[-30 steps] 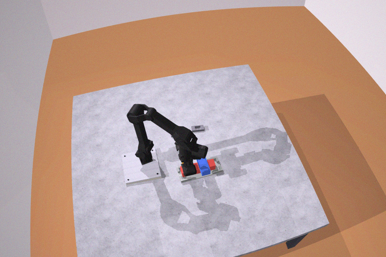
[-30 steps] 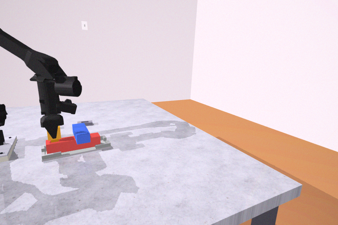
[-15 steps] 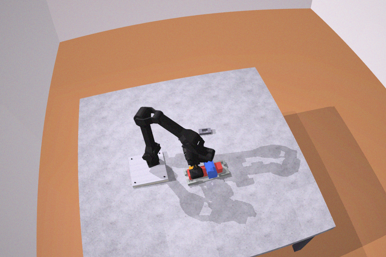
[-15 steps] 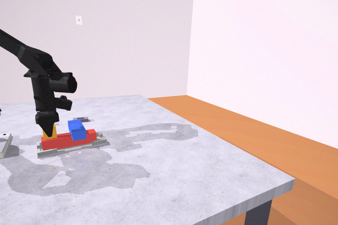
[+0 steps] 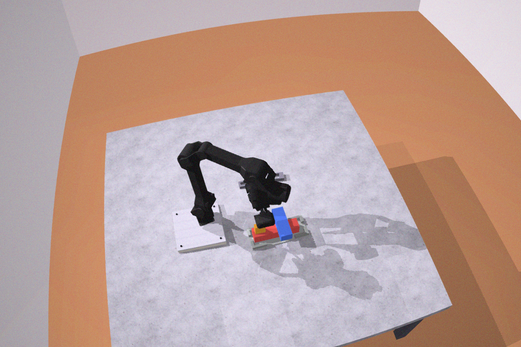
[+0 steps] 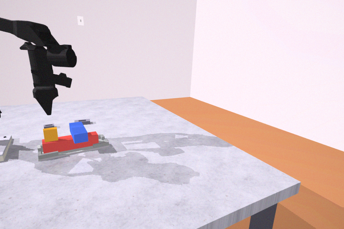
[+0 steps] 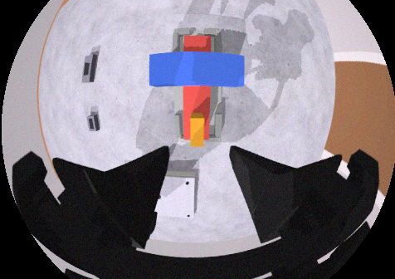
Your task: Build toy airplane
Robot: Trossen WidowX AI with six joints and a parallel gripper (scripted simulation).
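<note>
The red fuselage (image 5: 269, 234) (image 6: 64, 144) (image 7: 195, 98) lies flat in the grey-green cradle (image 6: 48, 156) (image 7: 177, 100). The blue wing (image 5: 282, 224) (image 6: 79, 132) (image 7: 197, 69) lies across the top of the fuselage, level, with no gap seen beneath it. The orange tail fin (image 5: 260, 229) (image 6: 50, 134) (image 7: 197, 132) stands upright on the fuselage near its tail end, with its base down on the top face. The tabs and sockets are hidden. My gripper (image 6: 49, 114) (image 7: 200, 150) is open and empty, above the tail fin and clear of it.
Two small grey holders (image 6: 82, 121) (image 7: 94, 122) stand on the table behind the cradle. The white base plate (image 5: 195, 239) (image 7: 178, 198) of the arm lies beside the cradle's tail end.
</note>
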